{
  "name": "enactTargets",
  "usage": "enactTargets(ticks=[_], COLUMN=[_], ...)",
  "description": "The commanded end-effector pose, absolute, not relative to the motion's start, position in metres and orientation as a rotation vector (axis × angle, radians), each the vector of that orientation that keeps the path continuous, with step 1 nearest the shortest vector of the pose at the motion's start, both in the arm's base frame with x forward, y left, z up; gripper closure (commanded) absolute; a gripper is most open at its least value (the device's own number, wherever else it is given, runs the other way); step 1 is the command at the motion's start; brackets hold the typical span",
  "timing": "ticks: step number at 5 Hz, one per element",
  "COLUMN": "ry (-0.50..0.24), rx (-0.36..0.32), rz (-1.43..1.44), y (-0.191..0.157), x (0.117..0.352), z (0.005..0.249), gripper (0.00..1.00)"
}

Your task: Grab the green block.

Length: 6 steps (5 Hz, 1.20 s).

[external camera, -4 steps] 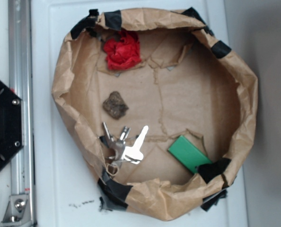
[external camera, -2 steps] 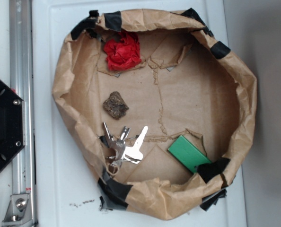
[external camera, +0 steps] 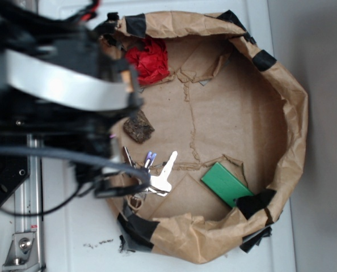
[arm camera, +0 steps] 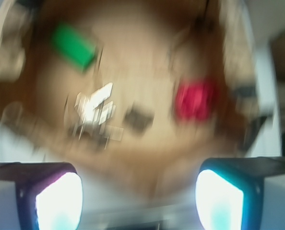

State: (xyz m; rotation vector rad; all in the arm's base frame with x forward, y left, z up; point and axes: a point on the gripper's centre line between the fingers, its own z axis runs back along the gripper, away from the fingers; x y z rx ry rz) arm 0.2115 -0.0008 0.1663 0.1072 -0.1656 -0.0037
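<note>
The green block [external camera: 226, 184] lies flat in the lower right of the brown paper bowl [external camera: 296, 119], close to its wall. In the blurred wrist view the green block [arm camera: 74, 45] is at the upper left, far ahead. My gripper [arm camera: 138, 194] is open: its two bright pads [arm camera: 58, 199] stand wide apart with nothing between them. In the exterior view my arm [external camera: 66, 90] is a dark blur over the bowl's left rim, well left of the block; the fingers cannot be made out there.
Silver keys [external camera: 160, 177] lie at the lower left of the bowl, a brown stone [external camera: 139, 128] above them, and a red cloth wad [external camera: 152, 59] at the top. Black tape patches [external camera: 264, 58] dot the rim. A metal rail [external camera: 22, 238] runs along the left.
My arm has swung into view from the left and now covers the bowl's left rim. The block, keys, stone and cloth have not moved.
</note>
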Motion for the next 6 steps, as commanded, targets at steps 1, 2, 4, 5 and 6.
enactTargets(ticks=[1,2,4,5,6], ry=[-0.267,-0.301,-0.321,-0.367,-0.402], rx=[0.096,0.175,0.149,0.098,0.0], rz=[-0.404,-0.591,-0.758,-0.812,-0.883], y=[-0.023,-0.05,-0.077,-0.077,-0.072], x=[0.28,0.288,0.313,0.317,0.322], z=[0.132,0.096,0.047,0.041,0.045], gripper=[0.0,0.0,0.0,0.0,0.0])
